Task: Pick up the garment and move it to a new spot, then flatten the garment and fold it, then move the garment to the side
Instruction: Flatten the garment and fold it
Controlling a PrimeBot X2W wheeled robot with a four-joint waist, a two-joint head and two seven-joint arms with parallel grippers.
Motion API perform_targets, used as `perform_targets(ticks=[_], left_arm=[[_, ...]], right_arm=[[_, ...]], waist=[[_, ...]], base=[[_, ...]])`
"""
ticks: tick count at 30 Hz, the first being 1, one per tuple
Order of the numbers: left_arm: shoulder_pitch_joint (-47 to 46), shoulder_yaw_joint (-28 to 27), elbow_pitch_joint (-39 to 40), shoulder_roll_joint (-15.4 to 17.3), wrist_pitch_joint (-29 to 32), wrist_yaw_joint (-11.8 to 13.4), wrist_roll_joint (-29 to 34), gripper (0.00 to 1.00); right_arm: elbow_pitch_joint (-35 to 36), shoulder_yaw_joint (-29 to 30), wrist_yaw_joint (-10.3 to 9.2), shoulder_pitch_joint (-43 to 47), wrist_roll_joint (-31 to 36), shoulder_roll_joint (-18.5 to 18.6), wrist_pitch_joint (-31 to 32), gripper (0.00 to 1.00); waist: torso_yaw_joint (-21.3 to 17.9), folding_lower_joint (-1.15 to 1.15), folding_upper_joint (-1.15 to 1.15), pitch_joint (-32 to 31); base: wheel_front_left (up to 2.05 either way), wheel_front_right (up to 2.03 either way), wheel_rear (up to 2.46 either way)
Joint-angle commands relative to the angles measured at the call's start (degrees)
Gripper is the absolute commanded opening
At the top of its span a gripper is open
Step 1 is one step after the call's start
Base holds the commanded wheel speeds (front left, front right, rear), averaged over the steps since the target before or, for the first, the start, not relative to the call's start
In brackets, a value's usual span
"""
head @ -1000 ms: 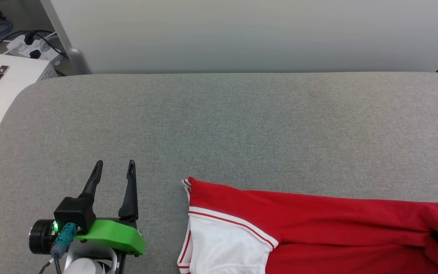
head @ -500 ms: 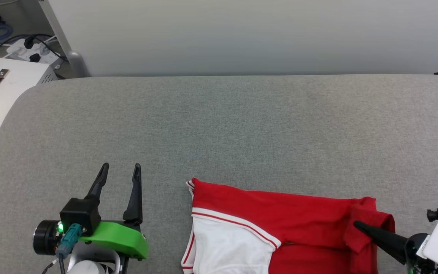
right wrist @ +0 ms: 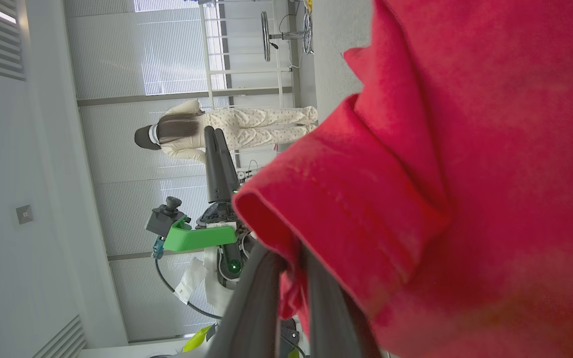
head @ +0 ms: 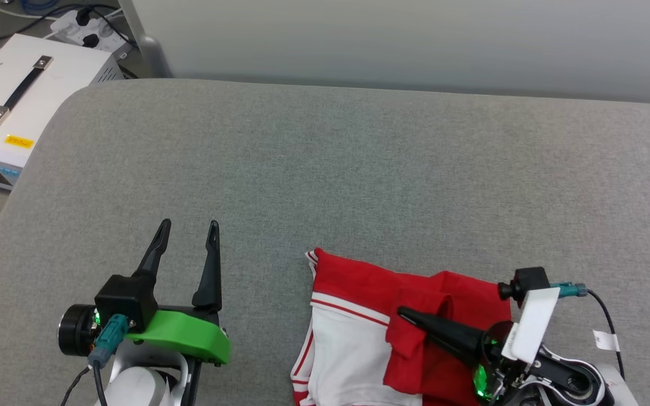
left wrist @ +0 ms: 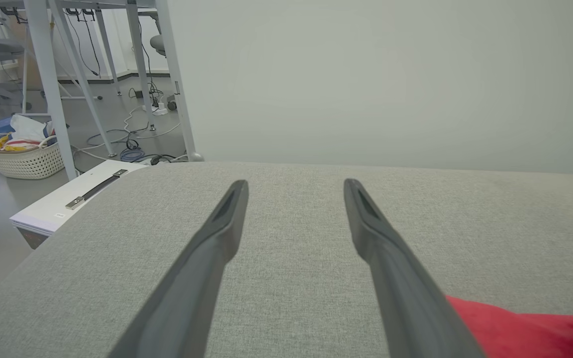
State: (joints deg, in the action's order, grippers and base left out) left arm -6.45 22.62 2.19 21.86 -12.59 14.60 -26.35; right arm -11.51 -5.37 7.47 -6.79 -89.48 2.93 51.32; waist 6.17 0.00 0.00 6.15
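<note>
The grey fabric-covered table is mostly bare. The garment sits at its near edge, right of the middle, and the head view cuts off its lower part. It is neither spread flat nor neatly folded. The red body lies in a fairly flat, layered strip, with a white sleeve edged in striped trim showing on the side toward the left arm. The right claw is clenched on a red edge of the shirt and reaches across it, so a flap of red cloth is doubled over the body and partly covers the white sleeve. In the right wrist view a rolled red edge is pinched between the two dark fingers, with more cloth hanging beside it. The left claw stands released and holds nothing, hovering over bare table just to the left of the shirt with its fingers spread and pointing away from the robot. As I read it, the work is somewhere in the middle. The shirt is in hand and one layer is being drawn over another, either as a first fold or as part of shifting it, and I cannot tell which. A tidy fold and the final move to the side look not yet done.
</note>
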Motion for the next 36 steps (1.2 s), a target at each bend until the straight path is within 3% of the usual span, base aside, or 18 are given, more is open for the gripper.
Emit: perform_targets(ticks=[1, 5, 12, 15, 16, 21, 27, 36], left_arm=[[-1.17, 0.09, -0.03, -0.43, -0.44, -0.12, 0.75, 1.00], [-2.00, -0.01, -0.24, -1.11, -0.89, -0.12, 0.71, 1.00], [-3.15, -0.07, -0.94, -2.39, -1.68, -0.44, 0.98, 1.00], [-3.41, -0.19, -1.55, -2.79, -1.89, -0.71, 0.98, 1.00], [-3.49, -0.26, -1.73, -2.94, -1.94, -0.81, 0.88, 1.00], [-3.64, -0.78, -2.78, -3.09, -2.15, -1.28, 0.83, 1.00], [-3.51, -0.92, -3.51, -2.98, -2.25, -1.66, 1.09, 1.00], [-2.43, -1.19, -3.82, -2.24, -2.27, -1.60, 1.08, 1.00]], right_arm=[[-0.15, -2.13, 0.02, -1.54, -0.42, -0.04, -1.17, 0.00], [-0.57, -6.97, 0.02, -3.36, -0.14, -0.04, -3.65, 0.00], [-3.73, -9.96, 0.02, -4.83, 4.64, 0.20, -6.15, 0.00], [-4.80, -10.32, 0.02, -4.82, 5.89, 0.20, -7.60, 0.47], [-5.03, -10.37, 0.02, -4.86, 6.29, 0.20, -8.16, 1.00], [-4.68, -11.17, 0.02, -5.21, 7.45, 0.16, -10.83, 1.00], [1.32, -12.41, 0.02, -5.99, 11.16, 1.71, -15.97, 1.00], [10.32, -14.69, 0.02, -4.82, 19.24, 8.57, -23.36, 1.00]], waist=[[1.96, 0.00, 0.00, 2.19], [3.10, 0.00, 0.00, 4.15], [3.85, 0.00, 0.00, 6.50], [3.77, 0.00, 0.00, 6.93], [3.70, 0.00, 0.00, 6.95], [2.90, 0.00, 0.00, 6.13], [2.04, 0.00, 0.00, 4.44], [0.14, 0.00, 0.00, 2.10]], base=[[0.00, 0.00, 0.00], [0.00, 0.00, 0.00], [0.00, 0.00, 0.00], [0.00, 0.00, 0.00], [0.00, 0.00, 0.00], [0.00, 0.00, 0.00], [0.00, 0.00, 0.00], [0.00, 0.00, 0.00]])
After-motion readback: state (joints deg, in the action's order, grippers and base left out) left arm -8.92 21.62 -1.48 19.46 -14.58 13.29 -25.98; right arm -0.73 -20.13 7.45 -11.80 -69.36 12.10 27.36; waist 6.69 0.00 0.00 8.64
